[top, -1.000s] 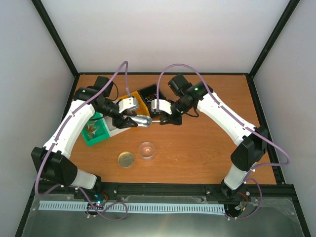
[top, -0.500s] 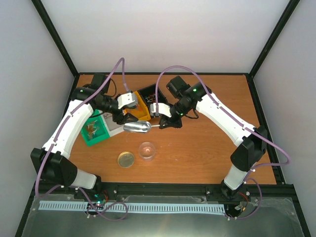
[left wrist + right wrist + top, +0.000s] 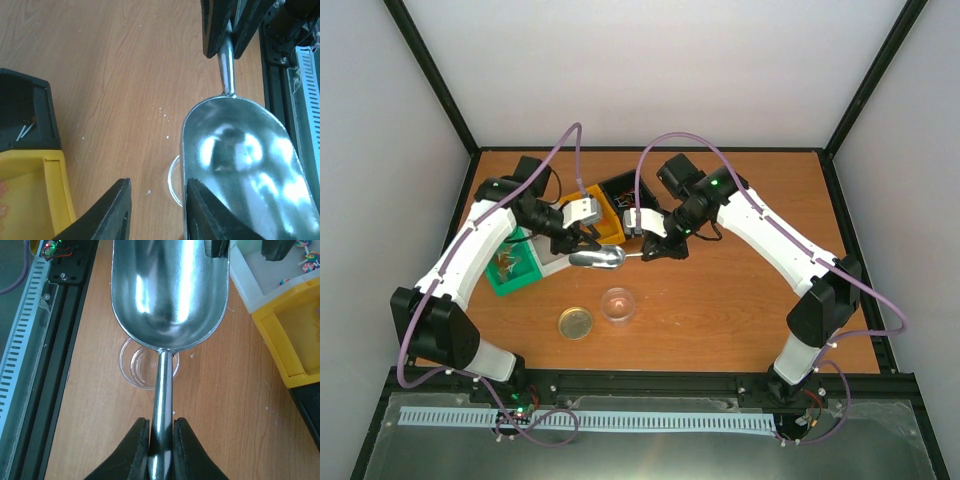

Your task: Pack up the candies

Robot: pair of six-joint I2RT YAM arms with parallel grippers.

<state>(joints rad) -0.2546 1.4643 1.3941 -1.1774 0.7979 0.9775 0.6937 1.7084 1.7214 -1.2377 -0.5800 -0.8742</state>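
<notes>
Two grippers meet at the scoop [image 3: 167, 285]. The right gripper [image 3: 161, 427] is clamped tight on its handle, and the clear cup [image 3: 134, 369] sits on the table near the bowl. The left gripper [image 3: 157, 190] has its fingers spread, one right at the bowl's rim, pinching nothing. Candies [image 3: 304, 254] lie in the white bin [image 3: 250, 275], just beside those left fingers and apart from the scoop. More lie in the green bin [image 3: 525, 278], further left.
</notes>
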